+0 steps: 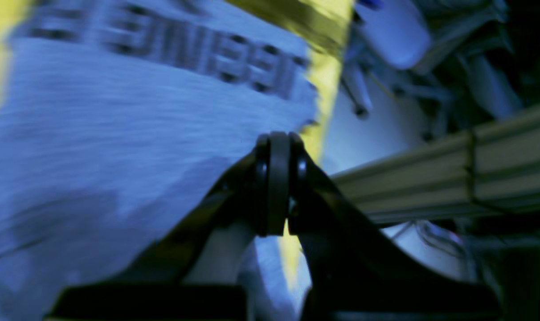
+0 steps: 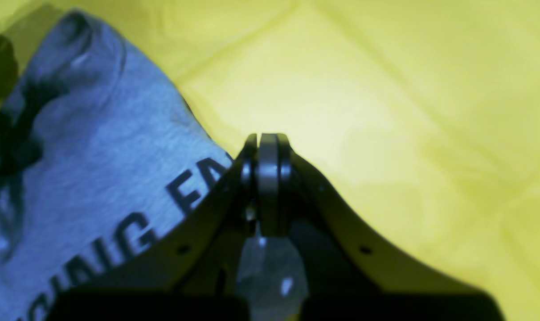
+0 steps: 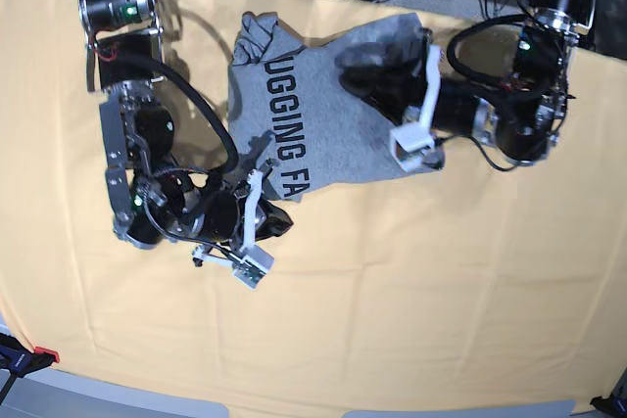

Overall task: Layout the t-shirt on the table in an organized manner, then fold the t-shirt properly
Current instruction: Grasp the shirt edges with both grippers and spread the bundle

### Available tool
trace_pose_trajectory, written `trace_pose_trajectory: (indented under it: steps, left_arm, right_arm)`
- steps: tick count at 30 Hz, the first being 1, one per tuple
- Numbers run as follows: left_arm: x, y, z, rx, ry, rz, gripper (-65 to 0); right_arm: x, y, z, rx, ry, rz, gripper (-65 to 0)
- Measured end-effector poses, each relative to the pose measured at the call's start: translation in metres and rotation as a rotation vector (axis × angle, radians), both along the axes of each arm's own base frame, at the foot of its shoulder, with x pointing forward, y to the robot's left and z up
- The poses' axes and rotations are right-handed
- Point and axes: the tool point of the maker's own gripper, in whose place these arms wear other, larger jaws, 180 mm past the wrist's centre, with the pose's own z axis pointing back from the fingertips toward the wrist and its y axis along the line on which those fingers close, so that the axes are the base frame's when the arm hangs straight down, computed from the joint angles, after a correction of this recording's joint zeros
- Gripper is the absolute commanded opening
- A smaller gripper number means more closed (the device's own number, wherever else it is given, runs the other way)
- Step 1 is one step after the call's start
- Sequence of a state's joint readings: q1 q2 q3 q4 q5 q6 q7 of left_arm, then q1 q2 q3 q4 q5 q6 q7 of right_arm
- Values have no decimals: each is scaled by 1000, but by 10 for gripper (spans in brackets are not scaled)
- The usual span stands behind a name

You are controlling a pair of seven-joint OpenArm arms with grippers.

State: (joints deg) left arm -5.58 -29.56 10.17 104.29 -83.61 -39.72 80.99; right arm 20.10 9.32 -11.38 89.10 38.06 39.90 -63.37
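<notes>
T-shirt [image 3: 323,115] lies rumpled, grey, black lettering showing.

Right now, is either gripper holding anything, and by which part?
Both are shut with nothing visible between the jaws. The left gripper and right gripper hold nothing; the t-shirt lies loose.

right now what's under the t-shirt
The t-shirt lies crumpled on the table, whose pale yellow cloth shows all around it. Whatever else might sit beneath the shirt is covered and cannot be seen.

"UGGING FA" on the t-shirt [image 3: 323,115]
</notes>
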Motion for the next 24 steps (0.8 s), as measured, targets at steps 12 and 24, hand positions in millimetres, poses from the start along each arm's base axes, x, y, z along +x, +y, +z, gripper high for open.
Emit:
trace_pose_trajectory:
  steps: [12,24]
  left_arm:
    - [-61,-28,-48,151,55,-233,-650]
    - [-31,0,-86,380,-79,-165,-650]
  right_arm:
    - [3,-11,-51,-199,131,59,-650]
    - [-27,-37,-66,-244,295,101,-650]
